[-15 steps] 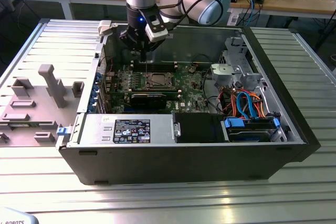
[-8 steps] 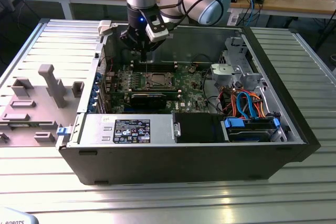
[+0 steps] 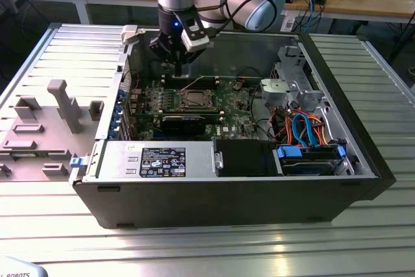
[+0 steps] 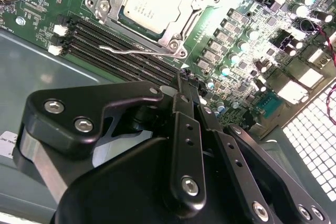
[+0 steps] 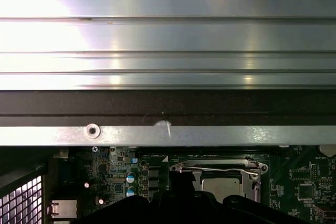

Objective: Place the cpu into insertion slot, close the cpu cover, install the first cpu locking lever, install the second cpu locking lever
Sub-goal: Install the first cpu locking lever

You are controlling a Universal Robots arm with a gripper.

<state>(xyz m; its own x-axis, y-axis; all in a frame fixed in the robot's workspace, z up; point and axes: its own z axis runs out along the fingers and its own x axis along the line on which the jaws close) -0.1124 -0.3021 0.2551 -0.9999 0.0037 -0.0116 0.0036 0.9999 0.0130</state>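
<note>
The cpu (image 4: 152, 1) lies flat in the insertion slot (image 3: 194, 100) on the green board, silvery top up. The cpu cover (image 4: 172, 39) lies down around it as a silver frame. One thin wire locking lever (image 4: 134, 52) runs along the socket's side next to the black memory slots; the same lever (image 5: 215, 170) shows along the socket's edge in the first wrist view. My gripper (image 4: 185, 80) hangs just above the board beside the socket, shut with nothing between its fingers. In the exterior view the gripper (image 3: 179, 71) is behind the socket, near the case's back wall.
The open computer case (image 3: 220, 199) lies on a ribbed metal table (image 3: 194, 251). A silver power supply (image 3: 162, 160) fills the front on the exterior view's left, and a drive cage with blue and orange cables (image 3: 305, 131) sits on its right. Grey fixture blocks (image 3: 61, 105) stand outside.
</note>
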